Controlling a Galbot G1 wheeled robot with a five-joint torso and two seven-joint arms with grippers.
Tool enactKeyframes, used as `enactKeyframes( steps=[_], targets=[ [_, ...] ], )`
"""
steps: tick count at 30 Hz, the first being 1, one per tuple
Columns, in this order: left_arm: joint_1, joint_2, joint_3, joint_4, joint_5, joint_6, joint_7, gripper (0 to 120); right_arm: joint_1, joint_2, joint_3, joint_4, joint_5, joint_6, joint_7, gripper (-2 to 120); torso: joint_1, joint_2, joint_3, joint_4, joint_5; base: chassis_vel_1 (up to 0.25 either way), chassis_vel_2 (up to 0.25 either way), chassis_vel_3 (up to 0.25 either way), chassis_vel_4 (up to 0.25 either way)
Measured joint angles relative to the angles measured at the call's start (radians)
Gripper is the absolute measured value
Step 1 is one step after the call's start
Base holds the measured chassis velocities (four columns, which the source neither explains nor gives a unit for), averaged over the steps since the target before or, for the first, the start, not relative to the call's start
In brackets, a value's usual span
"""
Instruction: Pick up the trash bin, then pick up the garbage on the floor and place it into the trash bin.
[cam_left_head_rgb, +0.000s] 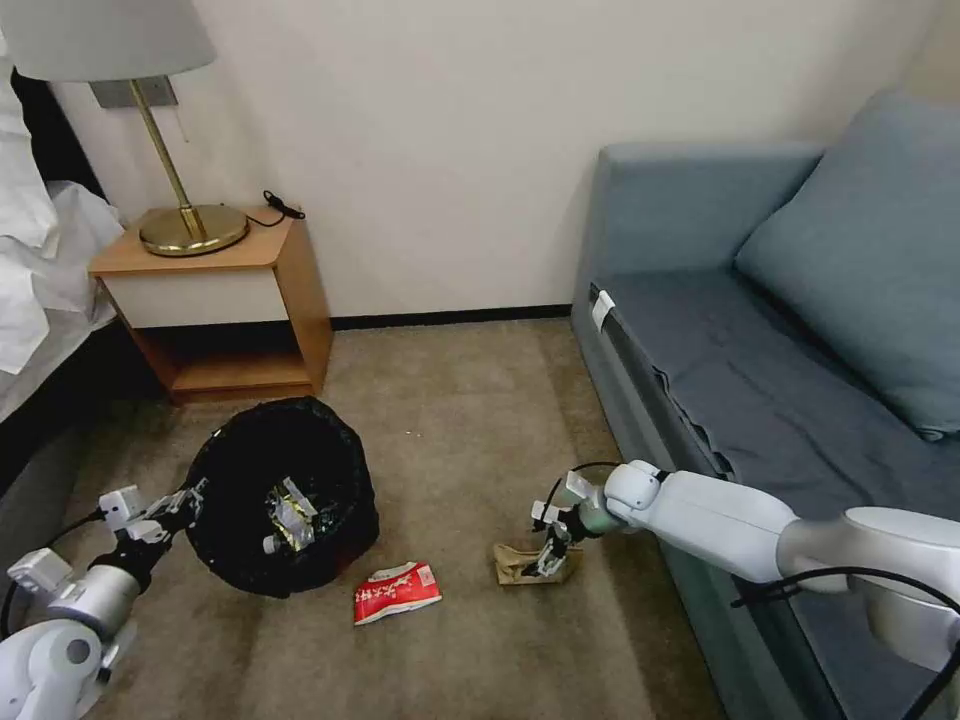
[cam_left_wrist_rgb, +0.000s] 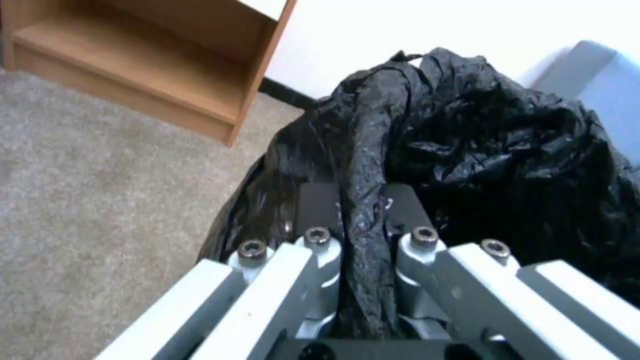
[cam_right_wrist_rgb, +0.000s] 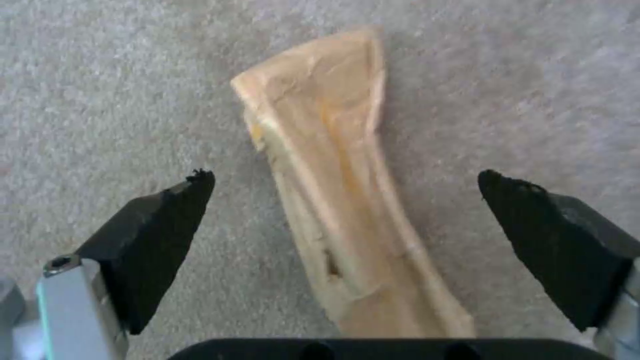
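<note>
Lower centre of head view, right gripper (cam_left_head_rgb: 549, 552) spread wide over the crumpled brown paper (cam_left_head_rgb: 522, 563) on the carpet (cam_left_head_rgb: 450, 400); the paper lies between both pads (cam_right_wrist_rgb: 160, 235). Lower left, left gripper (cam_left_head_rgb: 190, 497) pinches the trash bin (cam_left_head_rgb: 280, 490) bag rim. Bottle (cam_left_head_rgb: 275, 540) and foil wrapper (cam_left_head_rgb: 293, 515) sit inside. Red-white snack packet (cam_left_head_rgb: 396, 591) lies just right of the bin, below centre.
</note>
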Motion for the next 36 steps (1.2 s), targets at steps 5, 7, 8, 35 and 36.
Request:
enactKeyframes(
  steps=[5, 7, 8, 35, 36],
  targets=[
    [0.000, 0.001, 0.000, 0.004, -0.002, 0.000, 0.001, 4, -0.022, 0.024, 0.005, -0.004, -0.013, -0.003, 0.023, 100, 0.000, 0.000, 0.000, 0.0000, 0.0001, 0.000, 0.000, 0.000, 0.000],
    [0.001, 0.003, -0.002, 0.007, -0.004, 0.000, 0.001, 4, -0.029, 0.043, 0.008, -0.021, -0.022, -0.004, 0.045, 99, 0.000, 0.000, 0.000, 0.0002, 0.0000, 0.000, 0.000, 0.000, 0.000],
    [0.002, 0.004, -0.004, 0.008, -0.005, -0.001, 0.002, 4, -0.031, 0.049, 0.010, -0.028, -0.025, -0.005, 0.052, 97, 0.000, 0.000, 0.000, 0.0002, 0.0001, 0.000, 0.000, 0.000, 0.000],
    [-0.002, 0.014, -0.009, 0.029, -0.020, -0.004, 0.004, 4, -0.050, 0.035, 0.028, -0.014, -0.034, -0.012, 0.105, 4, 0.000, 0.000, 0.000, 0.0001, 0.0001, 0.000, 0.000, 0.000, 0.000],
    [-0.002, 0.014, -0.009, 0.029, -0.020, -0.004, 0.004, 4, -0.050, 0.035, 0.028, -0.014, -0.034, -0.012, 0.105, 4, 0.000, 0.000, 0.000, 0.0001, 0.0001, 0.000, 0.000, 0.000, 0.000]
  ],
)
